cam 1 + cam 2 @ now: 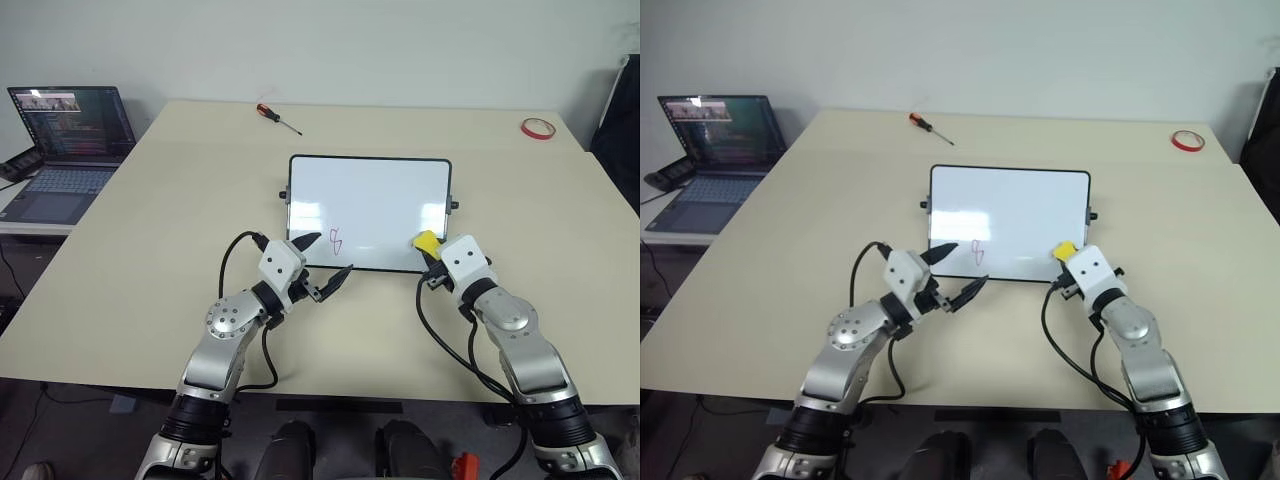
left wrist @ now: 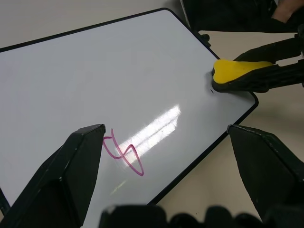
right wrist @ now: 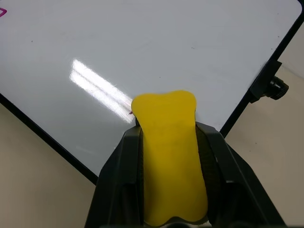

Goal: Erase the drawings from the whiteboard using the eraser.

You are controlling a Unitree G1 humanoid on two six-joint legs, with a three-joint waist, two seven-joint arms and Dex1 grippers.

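The whiteboard (image 1: 370, 205) stands tilted in the middle of the desk (image 1: 150, 250). The right pincer (image 1: 432, 252) is clamped on the yellow eraser (image 1: 426, 241), which sits over the board's near right corner. One pink drawing (image 1: 336, 240) shows close to the board's near edge. The left pincer (image 1: 327, 262) hangs over that edge with its fingers (image 2: 71, 175) wide apart, holding nothing.

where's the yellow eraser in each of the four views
left eye view: eraser at the whiteboard's near right corner, held in the right tool.
right eye view: eraser at that same corner.
left wrist view: eraser at the board's corner, clamped between dark fingers.
right wrist view: eraser between that tool's fingers, over the board edge.
shared landmark: the purple squiggle.
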